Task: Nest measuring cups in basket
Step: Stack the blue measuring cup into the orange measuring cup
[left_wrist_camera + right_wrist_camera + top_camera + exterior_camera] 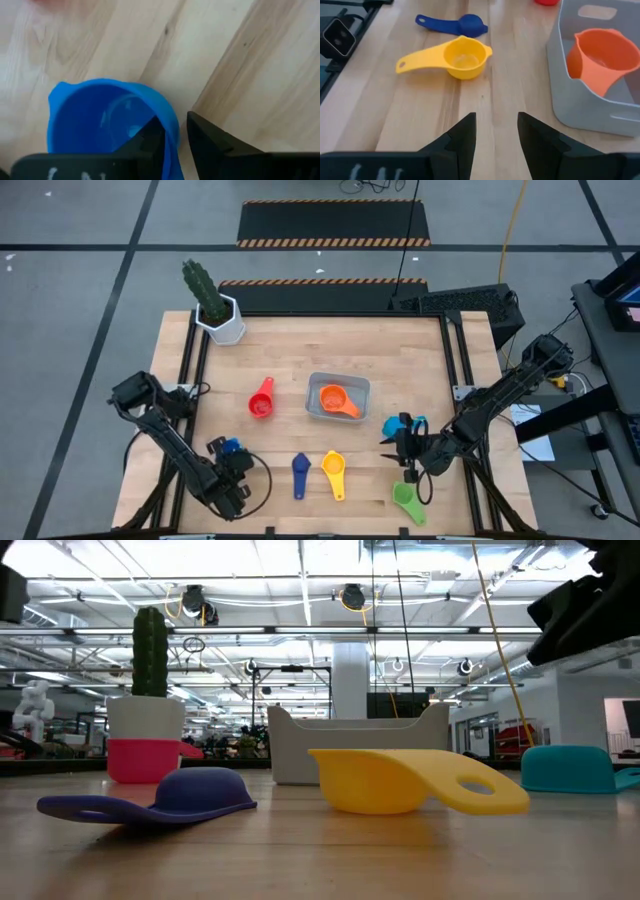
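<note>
Orange cup [333, 399] alone in basket [316, 385]; left gripper [231, 463] closing on blue cup [107, 122].

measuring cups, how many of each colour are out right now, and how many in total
red cup: 1
orange cup: 1
blue cup: 1
light blue cup: 1
navy cup: 1
yellow cup: 1
green cup: 1
total: 7

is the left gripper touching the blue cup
Touching: in the left wrist view, the left gripper has its fingers closing on the blue cup wall.
</note>
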